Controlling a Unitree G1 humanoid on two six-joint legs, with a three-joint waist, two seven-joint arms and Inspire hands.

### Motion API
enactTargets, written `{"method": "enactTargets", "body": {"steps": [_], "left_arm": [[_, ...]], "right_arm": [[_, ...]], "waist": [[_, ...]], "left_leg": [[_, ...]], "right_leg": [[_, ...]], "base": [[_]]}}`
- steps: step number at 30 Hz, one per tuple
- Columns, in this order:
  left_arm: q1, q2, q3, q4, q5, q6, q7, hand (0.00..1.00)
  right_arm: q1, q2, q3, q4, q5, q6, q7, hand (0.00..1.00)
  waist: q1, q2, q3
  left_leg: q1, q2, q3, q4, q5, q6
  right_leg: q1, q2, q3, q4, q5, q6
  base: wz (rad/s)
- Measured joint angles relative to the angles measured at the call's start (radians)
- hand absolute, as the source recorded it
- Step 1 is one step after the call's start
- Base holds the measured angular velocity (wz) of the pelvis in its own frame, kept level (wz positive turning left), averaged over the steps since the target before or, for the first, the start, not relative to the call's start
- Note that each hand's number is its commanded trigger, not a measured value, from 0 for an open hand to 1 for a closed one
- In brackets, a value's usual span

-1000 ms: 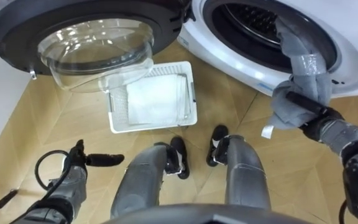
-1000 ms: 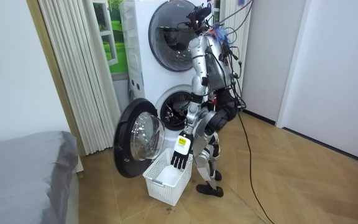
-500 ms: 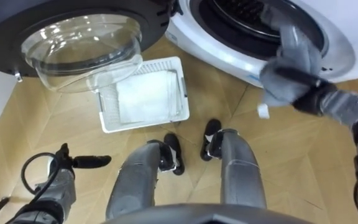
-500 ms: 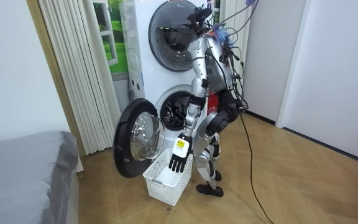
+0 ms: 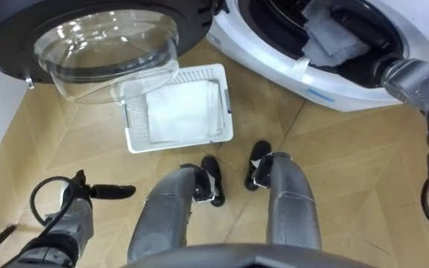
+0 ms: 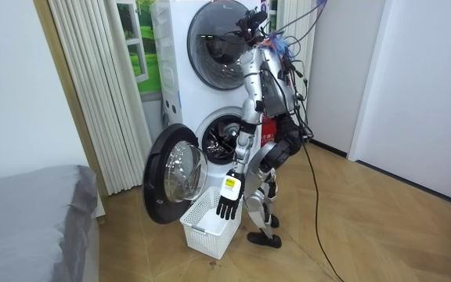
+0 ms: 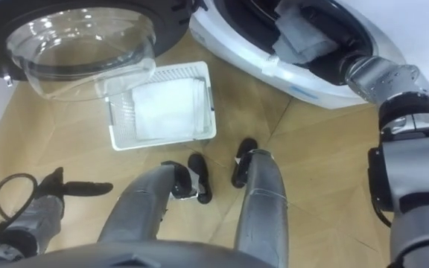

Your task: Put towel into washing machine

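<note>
A grey towel (image 5: 329,40) lies bunched in the mouth of the washing machine's drum (image 5: 274,63), with its white label hanging over the rim. My right arm (image 5: 410,74) reaches into the opening from the right, and its hand grips the towel in the drum's mouth. My left hand (image 5: 95,192) hangs low at my left side with straight fingers and holds nothing. In the room view I stand right before the machine (image 6: 219,133), and the left hand (image 6: 227,205) hangs above a basket.
A white plastic basket (image 5: 138,140) holding a folded white cloth (image 5: 181,112) stands on the wood floor just ahead of my feet. The machine's round glass door (image 5: 106,45) swings open to my left. A grey bed (image 6: 30,211) fills the room view's left.
My right hand has carried the grey towel from in front of the opening into the drum. The left hand has stayed at my side. The camera has shifted a little.
</note>
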Motion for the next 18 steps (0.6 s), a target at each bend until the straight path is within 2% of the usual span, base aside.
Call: {"method": "enactTargets", "body": {"steps": [6, 18], "left_arm": [[-0.006, 0.0, -0.011, -0.014, 0.0, 0.008, 0.001, 0.0], [-0.006, 0.0, -0.021, -0.042, 0.017, 0.007, 0.014, 0.0]], "right_arm": [[0.0, -0.007, 0.0, 0.005, 0.068, -0.014, 0.026, 0.0], [0.0, -0.007, -0.002, -0.002, 0.115, -0.017, -0.007, 0.0]], "waist": [[0.02, 0.0, 0.0004], [0.018, 0.002, -0.0007]], "left_leg": [[-0.011, 0.001, 0.0, 0.003, 0.0, -0.001], [-0.012, 0.002, 0.0, -0.006, 0.0, 0.0]], "right_leg": [[-0.011, 0.0, -0.002, -0.001, -0.001, -0.002], [-0.01, 0.0, -0.006, -0.012, 0.0, -0.001]], "base": [[0.0], [0.0]]}}
